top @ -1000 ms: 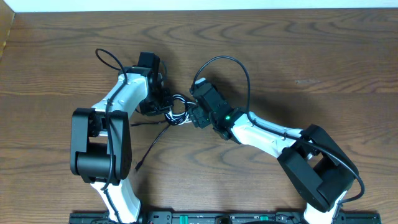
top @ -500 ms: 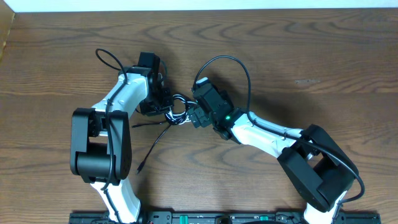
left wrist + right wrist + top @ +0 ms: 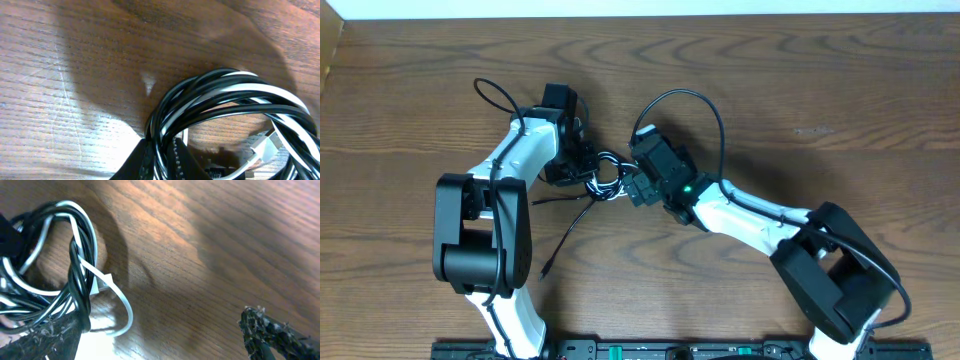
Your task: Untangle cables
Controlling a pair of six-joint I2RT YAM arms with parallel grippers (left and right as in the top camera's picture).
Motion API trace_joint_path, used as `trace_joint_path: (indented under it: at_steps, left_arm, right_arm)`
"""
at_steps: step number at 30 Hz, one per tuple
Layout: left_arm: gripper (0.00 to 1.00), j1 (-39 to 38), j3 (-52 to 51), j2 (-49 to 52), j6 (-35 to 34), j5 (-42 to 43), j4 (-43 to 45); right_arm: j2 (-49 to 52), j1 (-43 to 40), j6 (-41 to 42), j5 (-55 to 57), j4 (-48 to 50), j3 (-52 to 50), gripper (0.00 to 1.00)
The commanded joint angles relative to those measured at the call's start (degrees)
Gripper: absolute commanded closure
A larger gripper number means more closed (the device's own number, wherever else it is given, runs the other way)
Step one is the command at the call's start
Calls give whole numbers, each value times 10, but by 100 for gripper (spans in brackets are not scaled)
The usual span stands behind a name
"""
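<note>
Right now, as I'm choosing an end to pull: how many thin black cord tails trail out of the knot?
2. One thin black tail runs down-left from the black-and-white cable knot; the second black tail runs left. More may be hidden inside it.

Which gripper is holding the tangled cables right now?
The left gripper: its jaws are pinched shut on the cables, while the right gripper stands wide open, gripping nothing.
</note>
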Motion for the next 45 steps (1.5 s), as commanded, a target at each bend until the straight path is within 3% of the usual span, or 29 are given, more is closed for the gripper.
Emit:
trace_joint_path:
  at_steps: [1,19,36,45]
  left_arm:
    - [86,0,-1,3,7,-3,0]
    - [86,0,-1,3,7,-4,0]
    - [85,0,-1,3,7,-4,0]
    - [86,0,-1,3,7,-4,0]
  right_arm:
    - [-52,-4,-2,16,-6,6,2]
    - [-17,-6,-4,24,-15,6,1]
    - [74,-10,-4,25,71,6,1]
    - [74,-15,-4,120,68,6,1]
